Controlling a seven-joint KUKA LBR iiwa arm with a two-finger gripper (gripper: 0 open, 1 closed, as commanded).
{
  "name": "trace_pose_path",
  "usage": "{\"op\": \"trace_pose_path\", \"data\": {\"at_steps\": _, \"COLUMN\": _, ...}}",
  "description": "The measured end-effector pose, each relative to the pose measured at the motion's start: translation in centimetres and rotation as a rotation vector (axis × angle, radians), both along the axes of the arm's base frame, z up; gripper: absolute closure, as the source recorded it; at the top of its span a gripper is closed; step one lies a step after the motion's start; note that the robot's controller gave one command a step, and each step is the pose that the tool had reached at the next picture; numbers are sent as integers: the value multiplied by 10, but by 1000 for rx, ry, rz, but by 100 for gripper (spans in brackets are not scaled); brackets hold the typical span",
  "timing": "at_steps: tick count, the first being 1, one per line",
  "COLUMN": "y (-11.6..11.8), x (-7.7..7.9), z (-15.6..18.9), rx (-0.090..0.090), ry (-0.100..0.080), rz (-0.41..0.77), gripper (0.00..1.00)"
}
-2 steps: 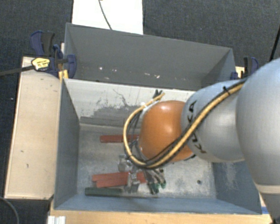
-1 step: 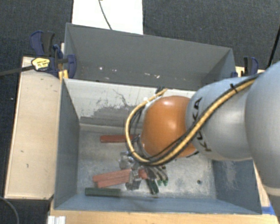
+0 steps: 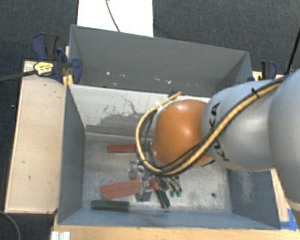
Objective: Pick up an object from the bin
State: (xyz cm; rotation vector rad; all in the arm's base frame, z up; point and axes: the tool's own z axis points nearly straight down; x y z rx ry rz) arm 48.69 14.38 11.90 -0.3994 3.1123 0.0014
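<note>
My gripper (image 3: 142,187) hangs below the arm's wrist, low over the middle of the bin floor. Its tip stands at the right end of a flat red-brown piece (image 3: 118,190) that lies slanted toward the front left. Just right of the gripper lie a small dark green thing (image 3: 163,199) and a little red and green cluster (image 3: 172,189), partly hidden by the arm. A dark green bar (image 3: 110,205) lies along the front wall, left of the gripper. I see nothing held in the gripper.
A second red-brown stick (image 3: 121,149) lies further back on the left, its right end hidden behind the wrist. The arm covers the bin's right middle. Bare floor shows at the left and at the front right.
</note>
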Motion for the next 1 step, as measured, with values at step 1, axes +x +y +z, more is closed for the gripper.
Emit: {"op": "trace_pose_path", "data": {"at_steps": 1, "y": 0, "x": 0, "z": 8, "rx": -1, "ry": 2, "rz": -1, "gripper": 100}}
